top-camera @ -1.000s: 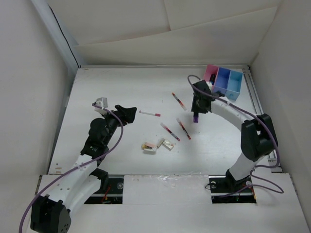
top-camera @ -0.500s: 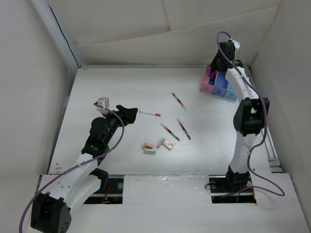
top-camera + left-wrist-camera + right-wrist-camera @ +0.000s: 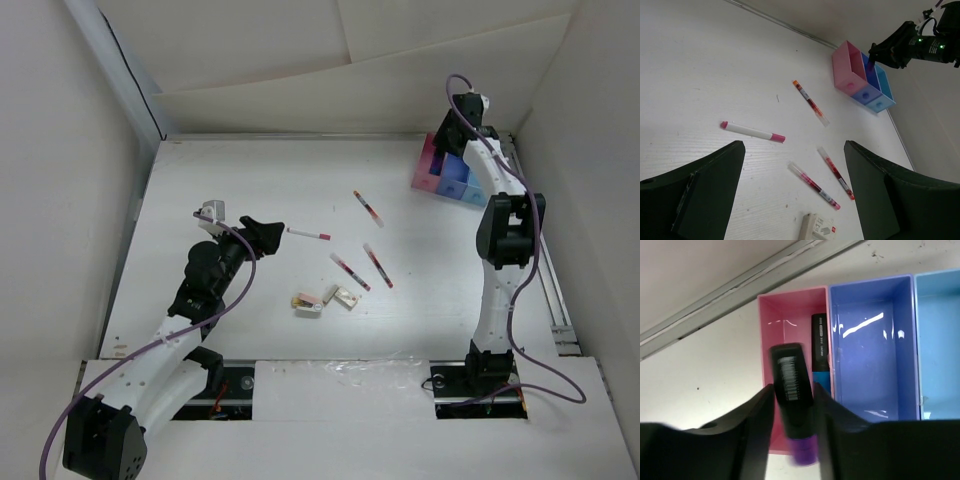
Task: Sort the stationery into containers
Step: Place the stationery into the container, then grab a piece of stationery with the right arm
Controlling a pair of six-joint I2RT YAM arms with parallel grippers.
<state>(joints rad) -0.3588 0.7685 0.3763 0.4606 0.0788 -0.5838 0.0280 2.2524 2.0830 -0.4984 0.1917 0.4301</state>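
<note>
My right gripper (image 3: 792,390) is opening to let go of a black marker with a purple cap (image 3: 792,385) over the pink bin (image 3: 790,315). A black and blue marker (image 3: 820,355) lies in that bin. The blue bin (image 3: 872,350) and light blue bin (image 3: 940,340) look empty. In the top view the right gripper (image 3: 450,135) is above the bins (image 3: 430,168). A white pen with pink ends (image 3: 308,234) and three red-filled pens (image 3: 367,208) (image 3: 350,271) (image 3: 378,265) lie mid-table, with two beige erasers (image 3: 307,303) (image 3: 346,297). My left gripper (image 3: 265,235) is open and empty beside the white pen (image 3: 752,132).
White walls enclose the table on the left, back and right. A metal rail (image 3: 548,290) runs along the right edge near the bins. An eraser (image 3: 819,230) lies just ahead of the left fingers.
My right arm swung from the middle of the table up to the bins, carrying the purple-capped marker. It now hangs over the pink bin. The left arm has not moved.
</note>
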